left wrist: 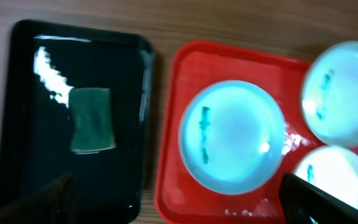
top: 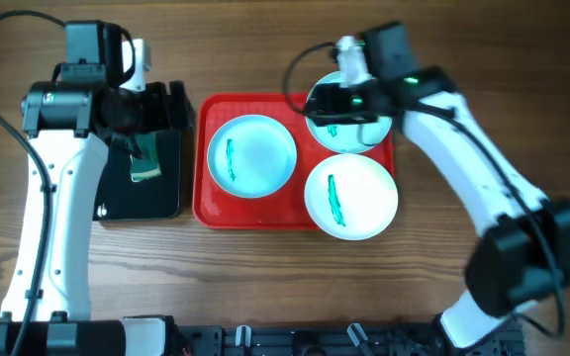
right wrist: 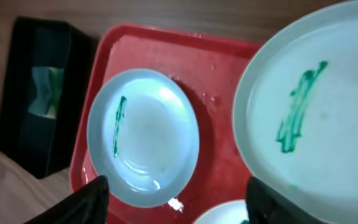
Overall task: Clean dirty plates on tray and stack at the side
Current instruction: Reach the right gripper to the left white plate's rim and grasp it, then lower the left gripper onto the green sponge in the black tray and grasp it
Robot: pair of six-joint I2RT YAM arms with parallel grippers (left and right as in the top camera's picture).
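From overhead you see the red tray (top: 206,213) in the middle of the wooden tabletop (top: 265,287) with all three plates on it, each carrying a teal-green smear. The left plate (top: 252,155) lies alone in the tray's left half. The far right plate (top: 336,136) and the near right plate (top: 350,196) fill the right half, close to each other. Your right tool (top: 349,107) hangs over the far right plate. Your left tool (top: 169,107) is over the far edge of the black tray (top: 117,203), which lies just beside the red tray and holds the green sponge (top: 146,163).

In the left wrist view the left tool (left wrist: 179,208) is released. Its fingers (left wrist: 42,202) sit at the two bottom corners, spread wide with nothing between them. Below lie the sponge (left wrist: 92,119) flat in the black tray (left wrist: 126,143), the red tray (left wrist: 169,124) and the left plate (left wrist: 232,137).

In the right wrist view the right tool (right wrist: 178,190) is partly open and closing and grips nothing. The far right plate (right wrist: 316,112) looms large. One of the fingers (right wrist: 309,199) overlaps its lower edge, and you cannot tell whether it touches. The left plate (right wrist: 143,137) lies flat on the red tray (right wrist: 216,124).
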